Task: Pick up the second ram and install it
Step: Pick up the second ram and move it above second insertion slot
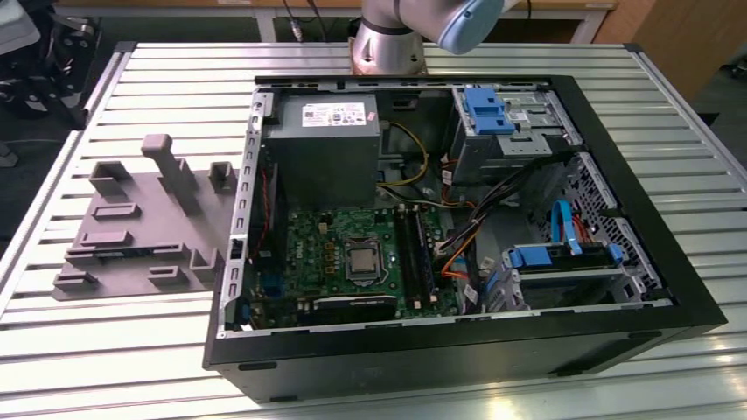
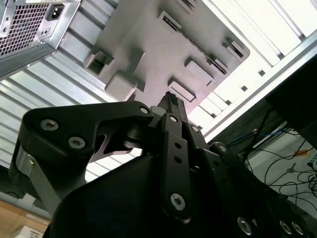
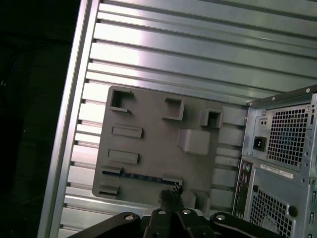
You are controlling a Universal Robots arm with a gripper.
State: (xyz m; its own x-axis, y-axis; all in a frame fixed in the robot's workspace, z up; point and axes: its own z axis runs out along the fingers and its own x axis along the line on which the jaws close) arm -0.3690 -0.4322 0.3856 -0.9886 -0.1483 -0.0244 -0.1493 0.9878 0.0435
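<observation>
Presently the hand (image 3: 171,194) is seen pinched together, empty, over the second ram (image 3: 141,176) slotted in the gray fixture (image 3: 153,148); lowered askew, the thin board could be missed or chipped

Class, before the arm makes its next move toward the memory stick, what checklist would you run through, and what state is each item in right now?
1. The second ram sits in the grey fixture: ok.
2. Nothing lies over the ram: ok.
3. Gripper open for a grasp: not ok; it is shut and holds nothing.
4. Gripper lined up with the ram: cannot tell; in the first wrist view it hangs near one end of it.
5. Computer case open, motherboard exposed: ok.
6. A memory slot free: cannot tell.
</observation>
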